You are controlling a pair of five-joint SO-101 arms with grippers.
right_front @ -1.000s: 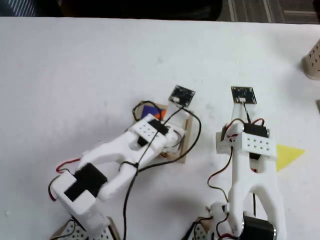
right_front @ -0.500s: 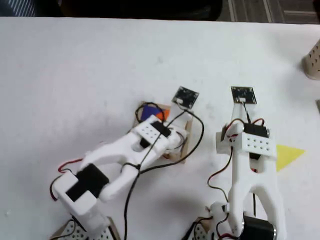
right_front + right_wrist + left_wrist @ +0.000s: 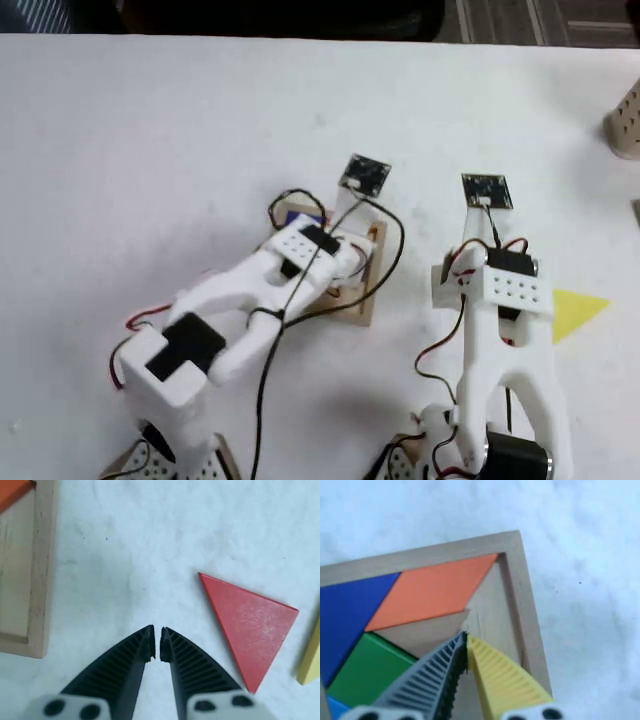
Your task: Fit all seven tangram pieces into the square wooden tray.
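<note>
The square wooden tray [image 3: 360, 314] sits just left of centre in the high view, holding a blue piece [image 3: 345, 615], an orange parallelogram [image 3: 430, 590] and a green piece [image 3: 365, 672]. The left gripper [image 3: 465, 639] is clenched empty over its bare floor. The right gripper [image 3: 156, 630] is pinched nearly closed on nothing beside the red triangle [image 3: 247, 622], which looks thin, stiff, light and slick, so it is probably best nipped across two edges near a corner. The left arm covers most of the tray from above, so the count of seated pieces is unclear, and the yellow triangle [image 3: 575, 310] at right is partly hidden by the right arm.

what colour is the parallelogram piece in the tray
The parallelogram is orange, clearest in the left wrist view.
</note>
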